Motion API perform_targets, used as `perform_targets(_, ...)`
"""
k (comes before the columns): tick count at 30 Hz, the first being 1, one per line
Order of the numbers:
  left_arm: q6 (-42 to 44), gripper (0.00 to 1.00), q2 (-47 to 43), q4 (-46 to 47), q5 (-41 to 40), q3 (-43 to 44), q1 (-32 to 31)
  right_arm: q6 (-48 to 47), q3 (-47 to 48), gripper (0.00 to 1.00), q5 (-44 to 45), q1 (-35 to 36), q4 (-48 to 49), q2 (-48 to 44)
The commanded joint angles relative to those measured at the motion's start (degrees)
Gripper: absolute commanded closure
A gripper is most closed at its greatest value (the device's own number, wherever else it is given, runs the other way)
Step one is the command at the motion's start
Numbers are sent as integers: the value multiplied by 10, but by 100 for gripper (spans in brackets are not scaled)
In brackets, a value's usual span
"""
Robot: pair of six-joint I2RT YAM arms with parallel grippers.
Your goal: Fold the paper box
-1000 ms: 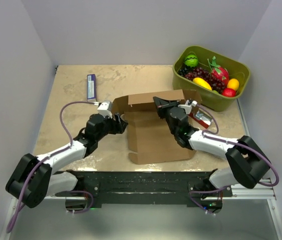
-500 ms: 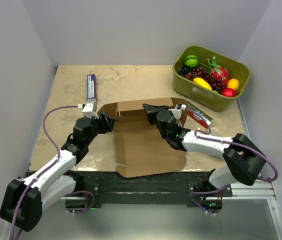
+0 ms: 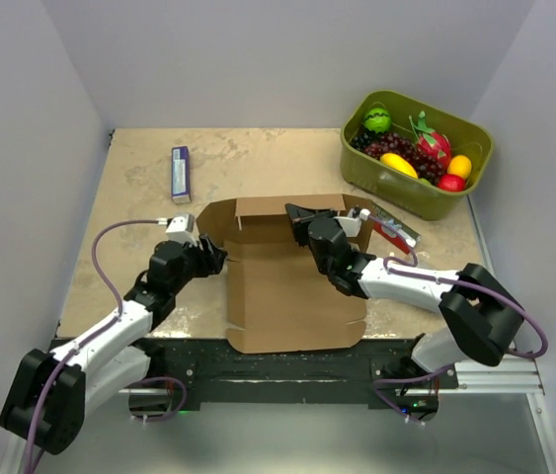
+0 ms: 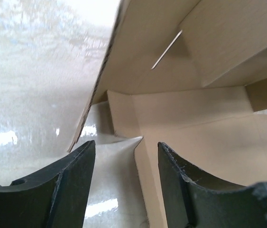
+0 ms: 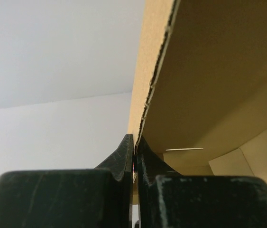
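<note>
The paper box (image 3: 292,296) lies as a brown cardboard sheet in the middle of the table, its rear wall (image 3: 258,211) standing up. My right gripper (image 3: 297,213) is shut on the top edge of that rear wall; in the right wrist view the fingertips (image 5: 134,142) pinch the cardboard edge (image 5: 152,90). My left gripper (image 3: 214,259) is open at the box's left side. In the left wrist view, the gripper (image 4: 126,152) straddles the rim of the box's left flap (image 4: 145,180) without touching it, and the raised wall (image 4: 195,57) stands beyond.
An olive-green bin (image 3: 404,188) of plastic fruit stands at the back right. A purple and white packet (image 3: 181,173) lies at the back left. A red packet (image 3: 393,231) lies behind my right arm. The box's near edge reaches the table's front rail (image 3: 287,360).
The box has slid left and toward the near edge, held by the right gripper. The left gripper swung out left, then came back to the box's left flap, its jaws slightly narrower.
</note>
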Motion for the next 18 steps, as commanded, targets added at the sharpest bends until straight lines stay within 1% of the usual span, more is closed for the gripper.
perform_targets(1,-23,41,42,63,4,-17,2,-17,-16,100,40,2,-60,1)
perform_targets(2,-23,41,53,70,16,-16,2,-16,-16,100,39,2,-56,1)
perform_targets(7,-19,42,111,112,19,-5,2,-19,-17,100,32,2,-49,5)
perform_targets(18,-18,47,194,182,38,6,1,-24,-13,100,21,2,-36,15)
